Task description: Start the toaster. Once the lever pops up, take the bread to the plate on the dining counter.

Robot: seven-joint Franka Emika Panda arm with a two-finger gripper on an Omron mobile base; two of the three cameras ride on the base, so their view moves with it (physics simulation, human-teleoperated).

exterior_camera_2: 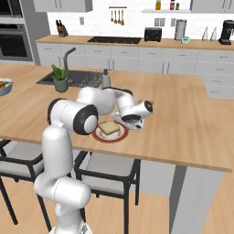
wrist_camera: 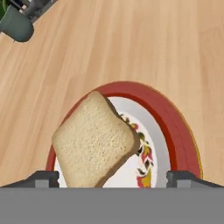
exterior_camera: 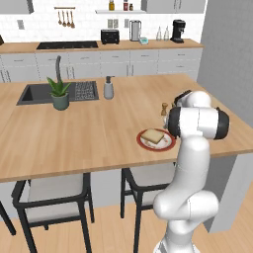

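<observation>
Dark finger tips: two small tips of the gripper (wrist_camera: 113,179) stand far apart at the bottom of the hand view, one at each side of the plate; jaws spread wide, pinching nothing.
Gripper position: just above the plate, at the end of the white arm bent low over the dining counter (exterior_camera: 74,133), seen in the right base view (exterior_camera_2: 133,121).
Bread: tan square slice (wrist_camera: 94,142) with darker crust lies flat on the plate, between the two tips and apart from both; also seen in the base views (exterior_camera: 153,136) (exterior_camera_2: 109,128).
Plate: round, red-brown rim, white centre with a small red and yellow pattern (wrist_camera: 179,131); rests near the counter's front edge (exterior_camera: 157,147) (exterior_camera_2: 109,137).
Counter neighbours: small brown pepper mill (exterior_camera: 164,108) just behind the plate; potted green plant (exterior_camera: 60,94) and grey soap dispenser (exterior_camera: 108,88) by the dark sink (exterior_camera: 39,93).
Toaster: black box (exterior_camera: 109,36) on the far tiled-wall worktop, well apart from the plate.
</observation>
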